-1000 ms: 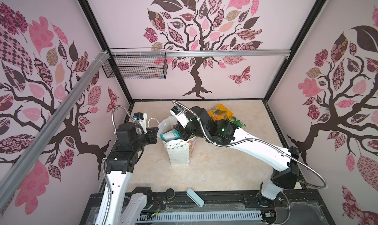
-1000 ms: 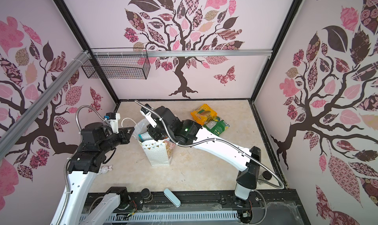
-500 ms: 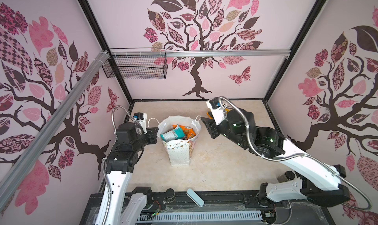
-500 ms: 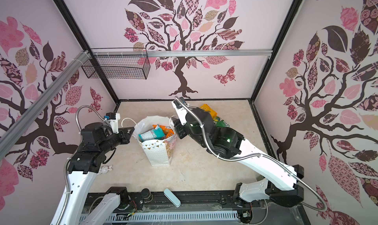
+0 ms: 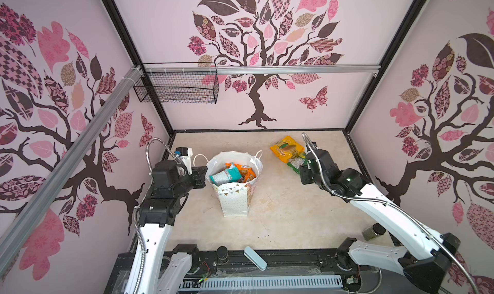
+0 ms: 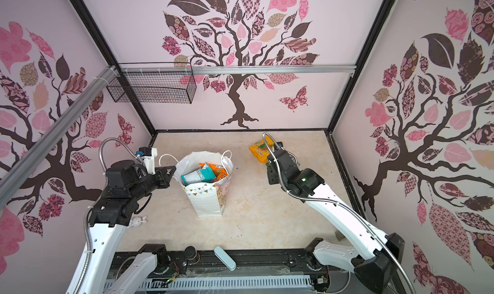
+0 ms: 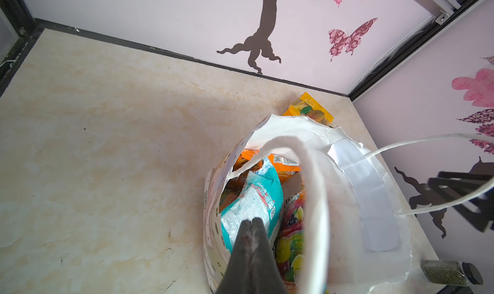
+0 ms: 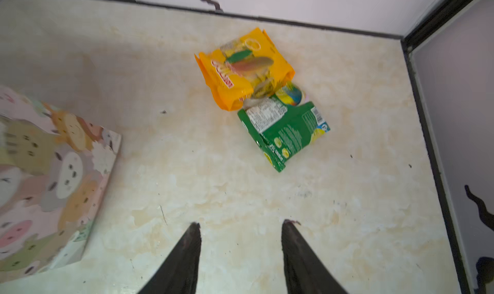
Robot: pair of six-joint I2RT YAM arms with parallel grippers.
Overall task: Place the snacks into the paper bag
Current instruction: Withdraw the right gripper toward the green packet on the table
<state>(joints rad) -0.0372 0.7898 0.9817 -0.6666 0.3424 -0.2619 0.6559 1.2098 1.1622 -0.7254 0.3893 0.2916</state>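
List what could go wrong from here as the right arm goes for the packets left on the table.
The yellow packet and green packet lie touching, so the open right gripper may drag or lift both.
The paper bag looks nearly full; the teal packet pokes up at its mouth, so another may slide off.
The tall bag has only the shut left gripper at its rim; a knock could tip it.

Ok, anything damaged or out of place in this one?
Yes. The bag has a ragged, torn-looking rim and a crumpled mouth. A jar seems to lie on its side at the front right, and a case sits askew on the front rail, off the work surface.
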